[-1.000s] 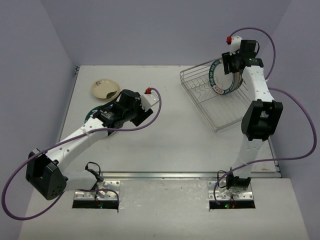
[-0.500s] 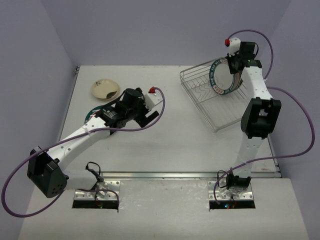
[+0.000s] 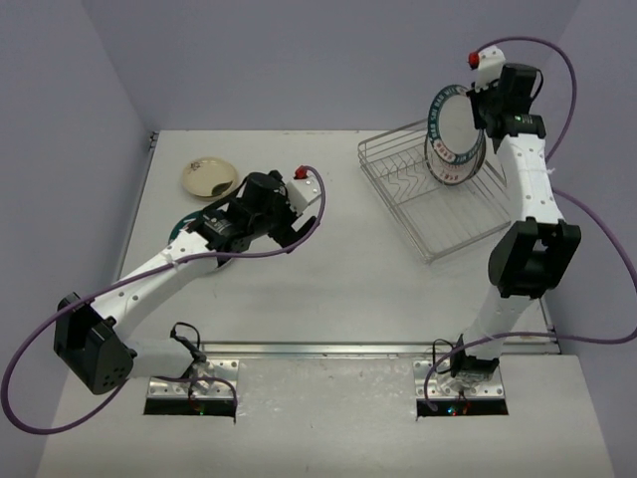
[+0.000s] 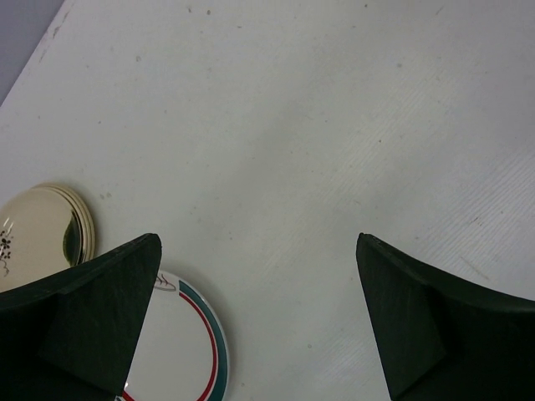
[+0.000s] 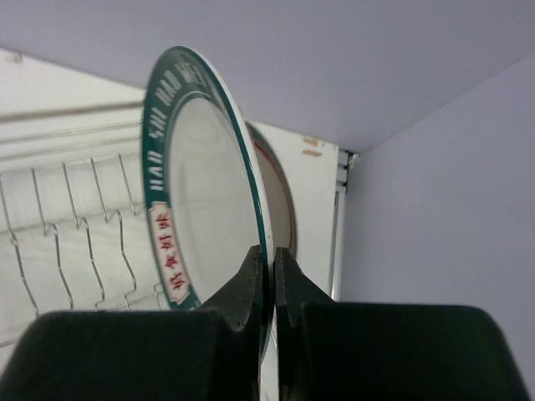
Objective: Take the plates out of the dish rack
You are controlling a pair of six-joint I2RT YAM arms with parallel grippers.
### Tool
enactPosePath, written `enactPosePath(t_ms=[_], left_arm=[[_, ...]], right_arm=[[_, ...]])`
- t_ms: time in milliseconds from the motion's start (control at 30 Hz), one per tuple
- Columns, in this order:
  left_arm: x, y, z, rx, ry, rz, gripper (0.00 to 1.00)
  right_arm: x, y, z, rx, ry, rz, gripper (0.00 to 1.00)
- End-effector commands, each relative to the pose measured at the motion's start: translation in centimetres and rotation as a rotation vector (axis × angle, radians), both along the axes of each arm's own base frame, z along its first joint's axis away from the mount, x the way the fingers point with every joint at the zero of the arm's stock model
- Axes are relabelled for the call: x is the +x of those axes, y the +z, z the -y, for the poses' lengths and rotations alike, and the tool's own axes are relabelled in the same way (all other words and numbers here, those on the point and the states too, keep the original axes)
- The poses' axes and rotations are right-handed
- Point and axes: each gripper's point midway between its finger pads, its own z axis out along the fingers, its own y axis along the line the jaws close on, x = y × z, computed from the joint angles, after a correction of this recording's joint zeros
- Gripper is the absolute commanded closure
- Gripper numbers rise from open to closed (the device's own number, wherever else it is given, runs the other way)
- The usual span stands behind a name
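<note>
Right wrist: right gripper (image 5: pixel 269 266) pinches the green-rimmed plate (image 5: pixel 201 209) by its edge.

White-link arms (image 3: pixel 149 279), blk joints (image 3: pixel 526 261), purple cables (image 3: pixel 320 209), red btn (image 3: pixel 303 173) nr each wrist, dk-green fingers (image 4: pixel 92 326)

One dish rack (image 3: pixel 438 214), three patterned-rim plates (image 3: pixel 453 124), one cream plate (image 3: pixel 209 177) or small stack.

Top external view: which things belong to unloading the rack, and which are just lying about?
Job: dish rack; green-rimmed plate pinched by the right gripper; second plate behind it; cream plates and striped plate on the table; open left gripper.
Just there: purple cables.
</note>
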Motion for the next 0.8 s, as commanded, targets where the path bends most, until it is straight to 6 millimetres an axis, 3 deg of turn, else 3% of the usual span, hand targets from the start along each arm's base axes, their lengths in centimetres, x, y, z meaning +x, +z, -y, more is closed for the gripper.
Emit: enactPosePath(t_ms=[0, 67, 167, 367, 567, 767], left_arm=[[0.9, 5.2, 1.3, -0.146, 0.010, 0.092, 0.00], [1.1, 6.0, 1.3, -0.167, 0.018, 0.109, 0.00], [1.2, 7.2, 1.2, -0.226, 0.022, 0.114, 0.00], [0.8, 11.6, 1.4, -0.405, -0.047, 0.108, 0.00], [0.0, 15.4, 2.8, -0.500, -0.111, 0.106, 0.00], [-0.8, 14.6, 5.1, -0.516, -0.222, -0.011, 0.06]], right_arm=[[-2.4, 14.6, -1.8, 0.049, 0.032, 0.357, 1.00], [-3.7, 16.0, -2.8, 0.087, 0.066, 0.373, 1.00], [-5.7, 16.3, -5.1, 0.163, 0.161, 0.356, 1.00], [-10.9, 12.5, -10.9, 0.360, 0.402, 0.218, 1.00], [-16.0, 9.0, -15.1, 0.547, 0.558, 0.095, 1.00], [-20.2, 6.7, -19.1, 0.647, 0.713, -0.012, 1.00]])
